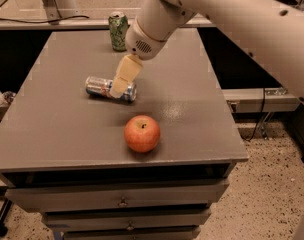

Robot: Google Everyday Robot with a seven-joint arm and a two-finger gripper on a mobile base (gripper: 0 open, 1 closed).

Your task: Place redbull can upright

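Grey worktop [192, 84], drawers [122, 199] below | redbull can [98, 87] lying on its side mid-worktop, behind the apple [142, 133] | pincer [119, 86] right over it, opening can't be told | step looks like reach-to-grasp | next: straddle can, close, tip upright

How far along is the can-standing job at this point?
Done: the end effector is down at the redbull can. In hand: likely the grasp; no lift shows. Left: the can lies on its side on the table, so lifting and standing it upright remain.
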